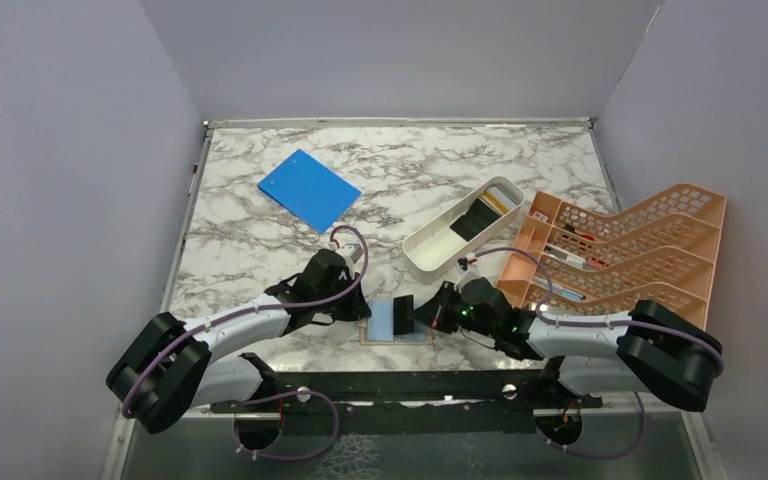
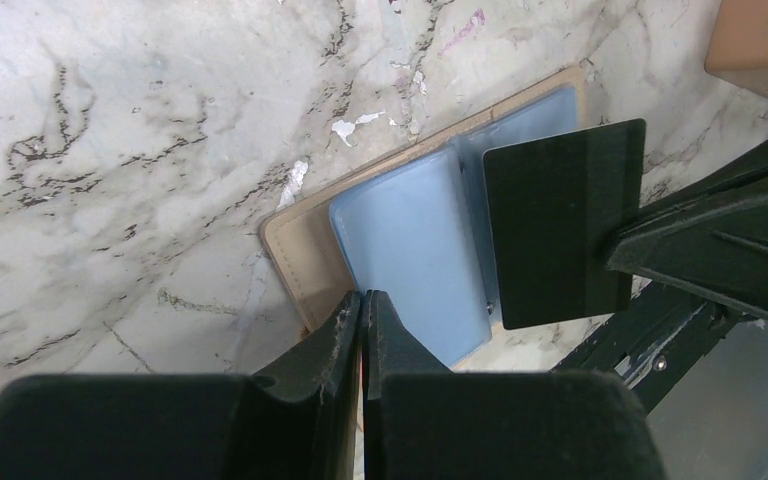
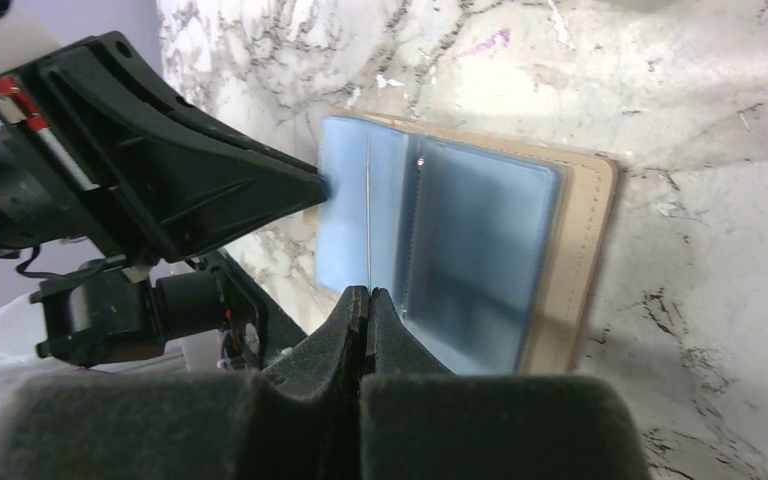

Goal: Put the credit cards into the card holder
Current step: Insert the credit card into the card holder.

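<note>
From here: card holder (image 1: pixel 380 322) lies open at 6 o'clock on the surface (image 1: pixel 260 250), left tool (image 2: pixel 362 300) clenched with its tip on the holder's 9 o'clock edge, right tool (image 3: pixel 368 292) clamping a black card (image 2: pixel 560 225) over its 3 o'clock half, more cards (image 1: pixel 475 220) in the white tray (image 1: pixel 430 255) at 2 o'clock.

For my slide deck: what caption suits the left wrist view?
Right tool holds a black card over the open card holder, left tool pinching its edge.
</note>
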You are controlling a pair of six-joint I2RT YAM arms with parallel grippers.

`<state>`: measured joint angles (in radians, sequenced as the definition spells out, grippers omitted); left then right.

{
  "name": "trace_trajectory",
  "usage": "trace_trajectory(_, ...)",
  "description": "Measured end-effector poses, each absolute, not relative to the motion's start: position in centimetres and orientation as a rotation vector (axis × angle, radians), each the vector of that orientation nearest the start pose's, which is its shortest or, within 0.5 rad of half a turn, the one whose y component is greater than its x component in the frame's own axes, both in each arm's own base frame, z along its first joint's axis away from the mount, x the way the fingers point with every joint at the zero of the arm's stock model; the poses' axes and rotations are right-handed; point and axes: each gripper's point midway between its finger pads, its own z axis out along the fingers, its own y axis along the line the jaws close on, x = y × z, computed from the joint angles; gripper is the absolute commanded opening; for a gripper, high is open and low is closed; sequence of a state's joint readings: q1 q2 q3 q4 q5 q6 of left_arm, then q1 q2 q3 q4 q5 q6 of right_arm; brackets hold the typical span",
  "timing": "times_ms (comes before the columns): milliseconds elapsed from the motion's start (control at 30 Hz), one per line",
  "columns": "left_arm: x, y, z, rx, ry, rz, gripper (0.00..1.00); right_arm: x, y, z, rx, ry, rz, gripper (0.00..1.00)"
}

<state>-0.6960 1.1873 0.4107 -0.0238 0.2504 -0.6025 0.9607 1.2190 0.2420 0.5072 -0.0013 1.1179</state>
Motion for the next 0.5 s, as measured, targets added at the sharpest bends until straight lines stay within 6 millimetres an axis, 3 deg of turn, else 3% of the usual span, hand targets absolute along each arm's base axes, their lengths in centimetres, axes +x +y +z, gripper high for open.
trace_trajectory(500, 17.0, -22.8, 3.1, 0.239, 2.534, -0.872, 0.07, 15.7, 29.1, 4.2, 0.185, 2.353, 1.167, 0.01)
